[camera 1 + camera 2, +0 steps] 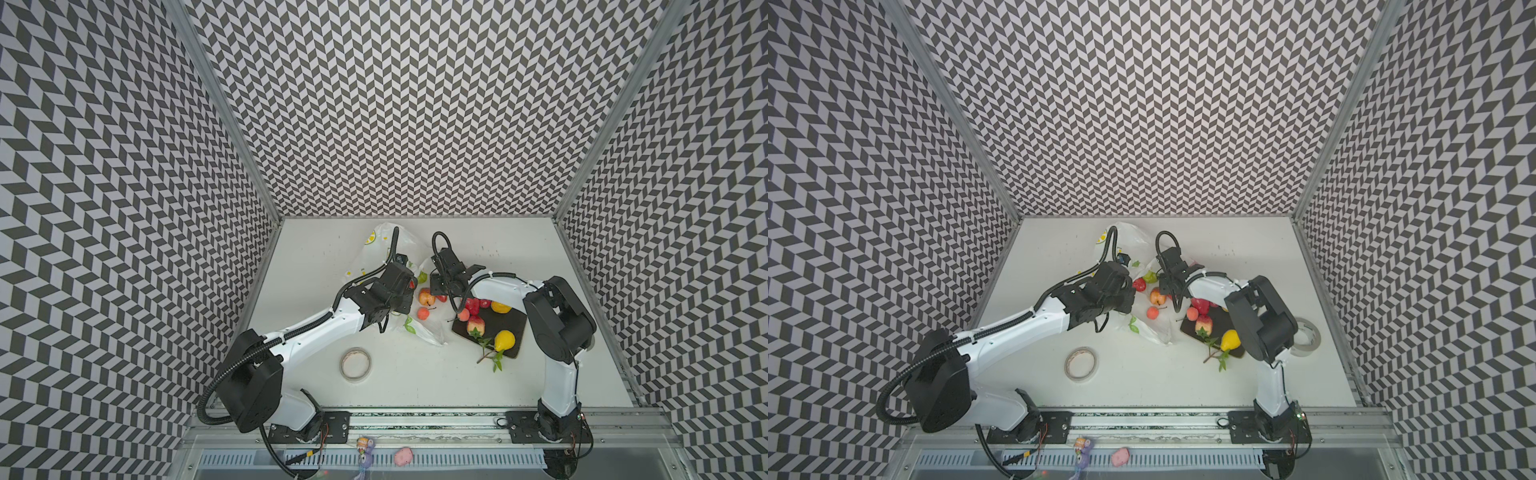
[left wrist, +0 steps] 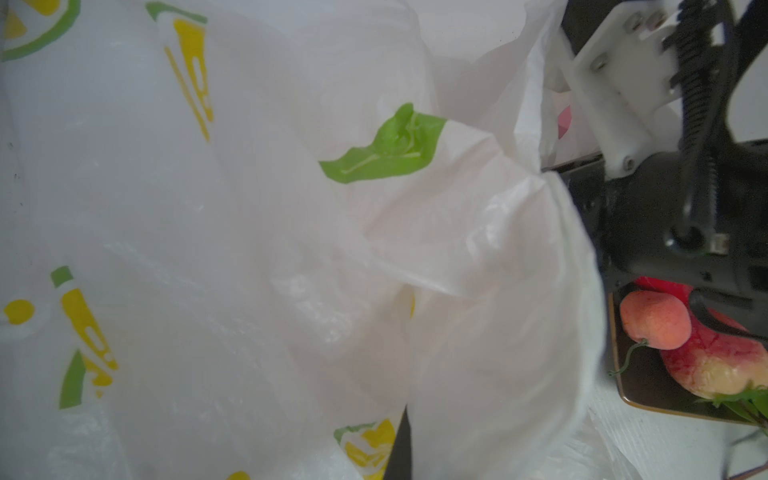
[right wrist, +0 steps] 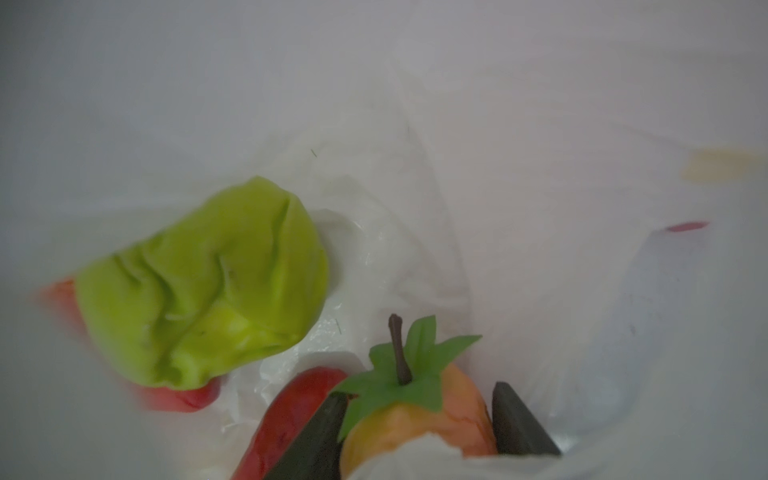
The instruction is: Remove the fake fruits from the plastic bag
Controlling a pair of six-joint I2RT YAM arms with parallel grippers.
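The plastic bag (image 1: 386, 241) (image 1: 1125, 237), white with lemon prints, lies crumpled at the table's middle back. My left gripper (image 1: 409, 289) is shut on the plastic bag (image 2: 249, 249), whose film drapes over its fingers (image 2: 400, 453). My right gripper (image 3: 417, 395) (image 1: 432, 293) reaches into the bag mouth, closing on an orange-yellow fruit (image 3: 415, 419) (image 1: 1157, 297) with leaves and a stem. In the bag beside it lie a green pear (image 3: 208, 282) (image 1: 422, 277) and a red strawberry (image 1: 1139, 284). A small peach-coloured fruit (image 1: 423, 313) lies on the bag's front flap.
A dark tray (image 1: 511, 328) right of the bag holds several fruits, among them a yellow pear (image 1: 505, 340) with a leafy twig. A tape roll (image 1: 355, 364) lies in front of the left arm, another (image 1: 1306, 336) behind the right arm. Patterned walls close in three sides.
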